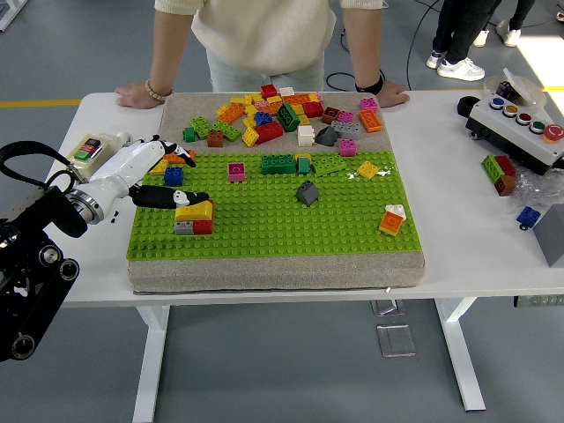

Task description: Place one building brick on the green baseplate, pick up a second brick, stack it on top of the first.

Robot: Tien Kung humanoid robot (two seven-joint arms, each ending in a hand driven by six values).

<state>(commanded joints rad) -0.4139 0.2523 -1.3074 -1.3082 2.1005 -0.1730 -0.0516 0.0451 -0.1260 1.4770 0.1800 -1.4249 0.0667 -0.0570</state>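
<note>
Green baseplate (282,225): yellow brick (195,211) just below left hand (152,173) fingers.

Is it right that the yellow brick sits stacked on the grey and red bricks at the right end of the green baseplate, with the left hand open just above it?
Not quite: the head view shows the yellow brick stacked on the grey and red bricks at the left end of the green baseplate, not the right. The left hand is indeed open just above it.
</note>
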